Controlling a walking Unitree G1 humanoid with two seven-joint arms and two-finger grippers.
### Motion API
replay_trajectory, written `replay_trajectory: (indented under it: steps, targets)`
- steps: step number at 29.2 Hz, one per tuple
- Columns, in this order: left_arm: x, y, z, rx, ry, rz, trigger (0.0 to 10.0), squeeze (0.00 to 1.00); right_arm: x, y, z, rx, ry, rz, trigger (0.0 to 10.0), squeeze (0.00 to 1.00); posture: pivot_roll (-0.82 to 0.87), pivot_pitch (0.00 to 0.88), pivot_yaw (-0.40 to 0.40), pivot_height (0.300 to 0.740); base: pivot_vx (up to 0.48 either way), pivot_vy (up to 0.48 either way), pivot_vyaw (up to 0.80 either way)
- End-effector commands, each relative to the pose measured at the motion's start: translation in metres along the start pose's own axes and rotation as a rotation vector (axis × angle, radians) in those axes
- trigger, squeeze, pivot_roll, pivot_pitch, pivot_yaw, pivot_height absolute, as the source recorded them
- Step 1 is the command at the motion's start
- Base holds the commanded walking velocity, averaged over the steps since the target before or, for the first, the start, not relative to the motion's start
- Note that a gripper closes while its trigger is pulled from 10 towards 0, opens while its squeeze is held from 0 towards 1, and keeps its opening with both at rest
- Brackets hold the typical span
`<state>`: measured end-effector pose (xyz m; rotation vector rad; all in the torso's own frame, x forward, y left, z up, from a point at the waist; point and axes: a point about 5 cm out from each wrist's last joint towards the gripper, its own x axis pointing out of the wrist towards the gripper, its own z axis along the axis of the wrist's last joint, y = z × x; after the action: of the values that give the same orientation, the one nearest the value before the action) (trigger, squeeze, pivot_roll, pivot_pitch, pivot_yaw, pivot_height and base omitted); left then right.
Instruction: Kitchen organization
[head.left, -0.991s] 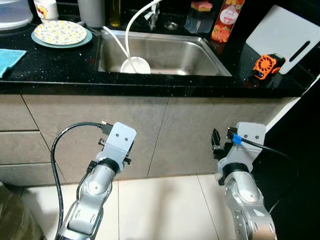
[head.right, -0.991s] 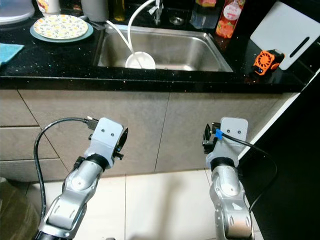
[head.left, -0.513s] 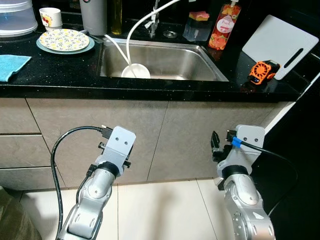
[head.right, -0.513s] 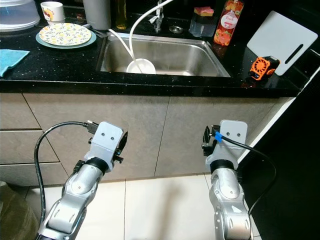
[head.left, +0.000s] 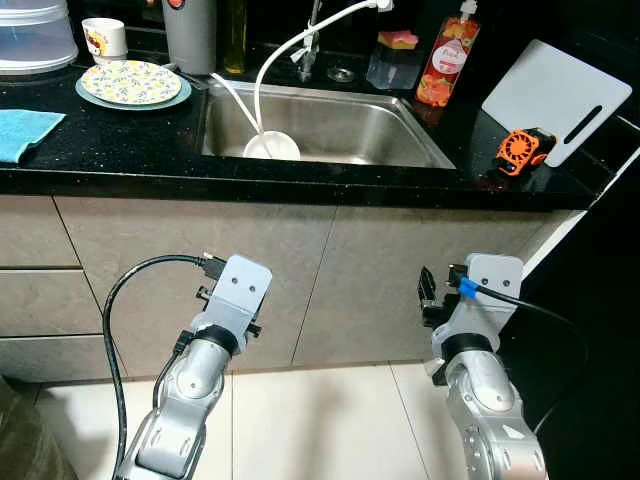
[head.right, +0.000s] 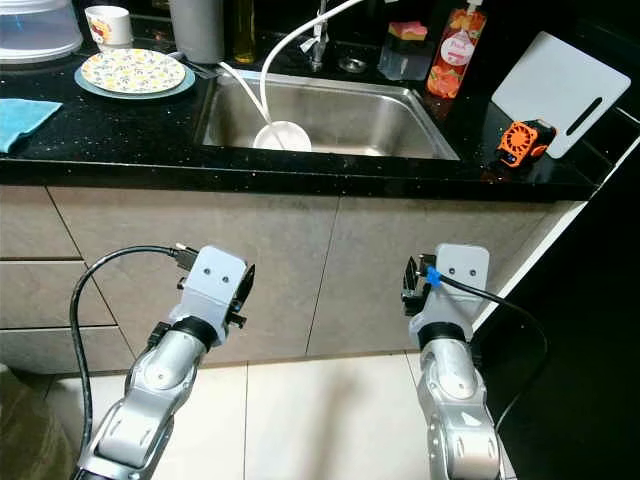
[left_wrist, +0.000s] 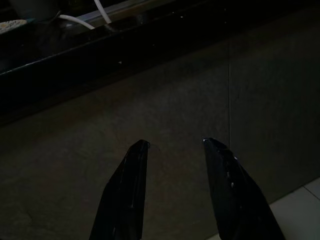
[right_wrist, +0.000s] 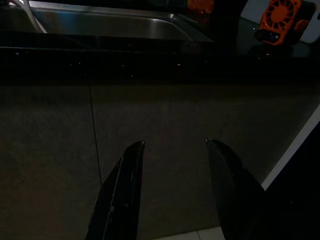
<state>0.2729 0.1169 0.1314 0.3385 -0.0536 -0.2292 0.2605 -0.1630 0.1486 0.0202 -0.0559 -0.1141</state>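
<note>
Bowl (head.left: 271, 146) sits in the sink (head.left: 400, 145), up and ahead of both empty, spread-fingered grippers held low by the cabinet, left gripper (left_wrist: 172, 145) slightly nearer than right gripper (right_wrist: 172, 145).

No legible txt; red bottle (head.left: 444, 66) label and mug (head.left: 103, 37) print too small.

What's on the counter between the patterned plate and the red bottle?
The sink, seen in the left eye view, with a white bowl inside it and a tap behind.
</note>
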Motion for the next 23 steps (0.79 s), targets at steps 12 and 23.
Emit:
replay_trajectory:
  steps: [12, 23]
  targets:
    - [-0.001, 0.001, -0.002, 0.009, 0.005, -0.021, 10.0, 0.00, 0.000, 0.001, 0.003, 0.031, -0.024, -0.035, 10.0, 0.00, 0.23, 0.000, -0.051, 0.740, 0.000, 0.000, 0.00]
    - [0.000, 0.008, -0.003, 0.002, 0.011, -0.019, 10.0, 0.00, 0.001, 0.006, 0.003, 0.056, -0.031, -0.040, 10.0, 0.00, 0.23, 0.000, -0.037, 0.740, 0.000, 0.000, 0.00]
